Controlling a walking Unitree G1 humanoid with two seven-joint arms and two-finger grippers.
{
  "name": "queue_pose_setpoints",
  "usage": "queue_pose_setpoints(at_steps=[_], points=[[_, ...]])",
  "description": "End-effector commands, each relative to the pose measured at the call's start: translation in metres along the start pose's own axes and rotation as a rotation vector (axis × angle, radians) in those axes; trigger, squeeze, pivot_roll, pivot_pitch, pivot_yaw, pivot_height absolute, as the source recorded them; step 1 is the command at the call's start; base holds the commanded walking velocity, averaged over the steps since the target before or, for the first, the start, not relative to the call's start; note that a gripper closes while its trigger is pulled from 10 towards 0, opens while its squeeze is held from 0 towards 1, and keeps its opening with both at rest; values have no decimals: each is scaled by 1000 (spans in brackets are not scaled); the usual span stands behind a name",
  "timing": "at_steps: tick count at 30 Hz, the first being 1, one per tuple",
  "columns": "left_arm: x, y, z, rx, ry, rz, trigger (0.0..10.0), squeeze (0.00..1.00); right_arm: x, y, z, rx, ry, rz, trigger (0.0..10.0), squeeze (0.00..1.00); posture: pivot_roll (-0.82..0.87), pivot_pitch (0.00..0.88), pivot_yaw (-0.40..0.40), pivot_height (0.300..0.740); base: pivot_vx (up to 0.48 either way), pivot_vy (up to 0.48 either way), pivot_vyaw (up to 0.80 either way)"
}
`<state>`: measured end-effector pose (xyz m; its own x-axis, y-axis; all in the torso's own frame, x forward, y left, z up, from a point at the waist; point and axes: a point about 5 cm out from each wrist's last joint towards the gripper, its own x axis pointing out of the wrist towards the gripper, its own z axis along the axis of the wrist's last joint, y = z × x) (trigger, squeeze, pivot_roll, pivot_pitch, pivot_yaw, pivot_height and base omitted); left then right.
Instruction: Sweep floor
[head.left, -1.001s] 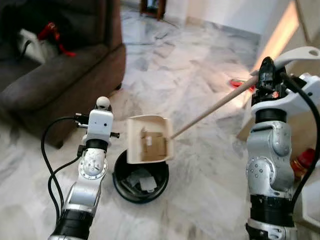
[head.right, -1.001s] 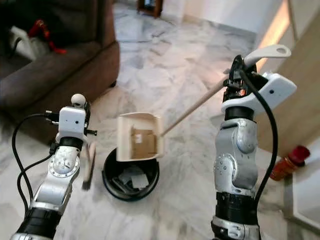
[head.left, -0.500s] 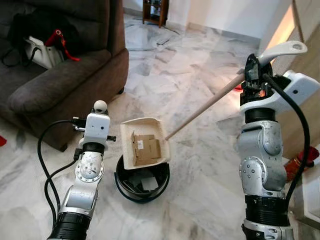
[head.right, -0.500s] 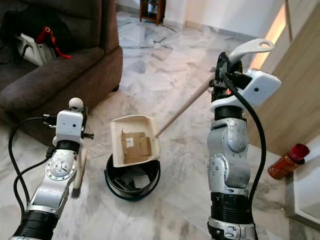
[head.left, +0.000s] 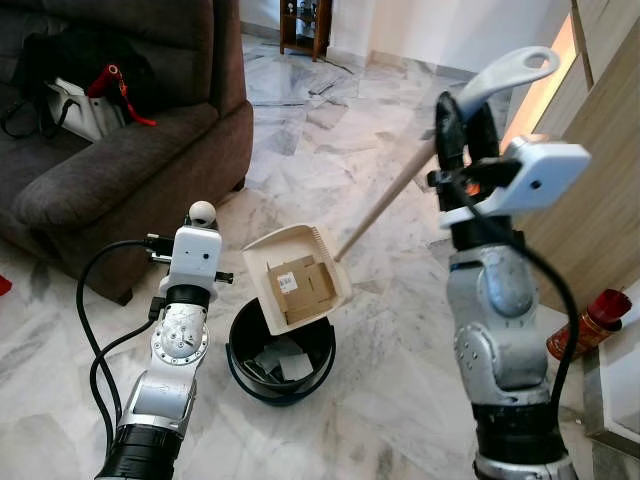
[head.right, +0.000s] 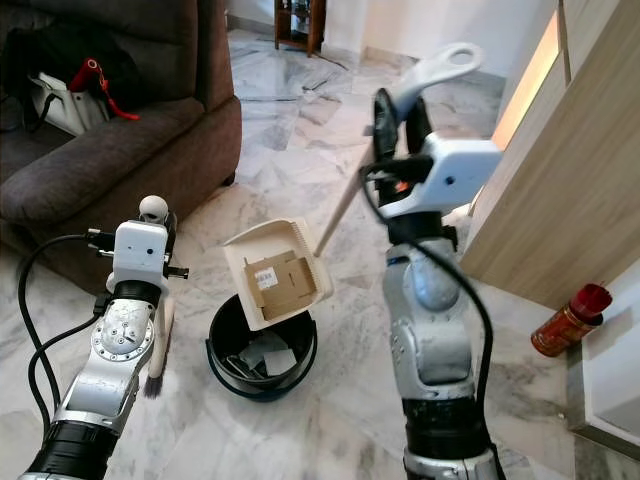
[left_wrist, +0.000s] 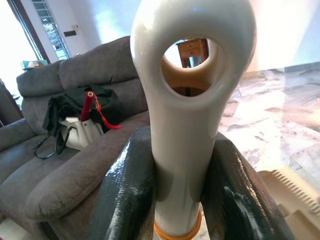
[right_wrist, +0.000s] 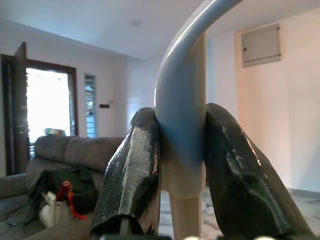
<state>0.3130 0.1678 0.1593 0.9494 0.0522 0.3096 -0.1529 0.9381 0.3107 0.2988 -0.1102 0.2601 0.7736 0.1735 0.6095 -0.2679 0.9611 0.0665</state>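
Here, right gripper (head.left: 462, 135) fingers clamped dustpan (head.left: 296, 290) handle; left gripper (left_wrist: 177, 200) clasped broom (head.right: 157, 345) handle. Dustpan, frame centre, tilted over bin (head.left: 280, 352); cardboard (head.left: 303, 286) unspilled. Next: steeper tilt.

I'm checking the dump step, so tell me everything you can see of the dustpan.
The dustpan is cream plastic with a toothed edge and a long pale wooden handle that ends in a white looped grip. The right gripper is shut on that grip. The pan hangs tilted over the black bin, apart from it. Flattened cardboard lies inside the pan, and more scraps lie in the bin.
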Motion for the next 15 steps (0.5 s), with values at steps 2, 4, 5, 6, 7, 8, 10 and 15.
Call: queue_pose_setpoints(at_steps=[2,4,5,6,7,8,10,15], points=[[4,2,15,1,-75,-1,10000,0,-2,18,23,10,-123,71,10000,0,116,91,-63,740,0,0,0],[4,2,15,1,-75,0,10000,0,-4,25,23,7,-126,98,10000,0,117,92,-63,740,0,0,0],[4,2,15,1,-76,0,10000,0,-5,28,23,3,-127,113,10000,0,116,91,-63,740,0,0,0],[4,2,15,1,-76,-1,10000,0,-6,30,23,-1,-128,118,10000,0,116,92,-63,740,0,0,0],[4,2,15,1,-76,-1,10000,0,-8,34,22,-14,-130,134,10000,0,116,92,-63,740,0,0,0],[4,2,15,1,-76,-2,10000,0,-9,38,23,-44,-136,160,10000,0,117,92,-62,740,0,0,0],[4,2,15,0,-77,-3,10000,0,-11,45,23,-83,-147,200,10000,0,115,92,-62,740,0,0,0],[4,2,15,-2,-81,-4,10000,0,-13,56,26,-50,-160,219,10000,0,115,91,-62,740,0,0,0]])
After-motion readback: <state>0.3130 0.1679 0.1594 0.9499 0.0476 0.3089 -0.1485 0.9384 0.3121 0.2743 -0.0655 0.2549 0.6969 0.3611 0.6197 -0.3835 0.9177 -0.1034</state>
